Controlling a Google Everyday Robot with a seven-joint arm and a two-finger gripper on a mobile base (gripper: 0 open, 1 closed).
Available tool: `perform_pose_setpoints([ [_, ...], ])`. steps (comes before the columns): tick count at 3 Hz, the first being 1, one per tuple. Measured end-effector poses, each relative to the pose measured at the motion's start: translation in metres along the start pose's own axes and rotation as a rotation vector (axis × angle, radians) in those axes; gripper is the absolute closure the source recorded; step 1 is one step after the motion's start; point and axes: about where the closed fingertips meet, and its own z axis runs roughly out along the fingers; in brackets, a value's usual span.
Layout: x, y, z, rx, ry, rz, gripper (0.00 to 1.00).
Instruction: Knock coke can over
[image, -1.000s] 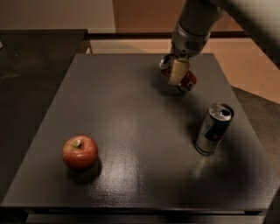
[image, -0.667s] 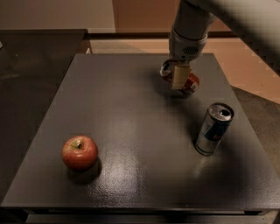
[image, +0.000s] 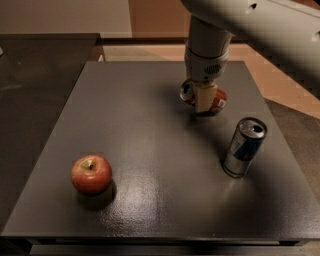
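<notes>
Gripper (image: 205, 101) down at coke can (image: 219, 100), both slightly nearer than a second ago; lying sideways on tabletop (image: 125, 125), so probably toppled already; cannot tell whether spread or pinching.

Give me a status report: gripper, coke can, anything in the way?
Gripper down at the coke can, far side of table. Can looks tipped, silver top facing left. Silver-and-blue can upright nearby, apart; apple well clear.
</notes>
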Motion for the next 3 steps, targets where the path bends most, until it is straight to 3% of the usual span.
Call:
perform_pose_setpoints([
  [1, -0.011, 0.007, 0.004, -0.004, 0.005, -0.055, 0.12],
  [2, -0.021, 0.013, 0.009, -0.012, 0.005, -0.094, 0.0],
  [3, -0.034, 0.022, 0.021, -0.035, -0.028, -0.127, 0.0],
])
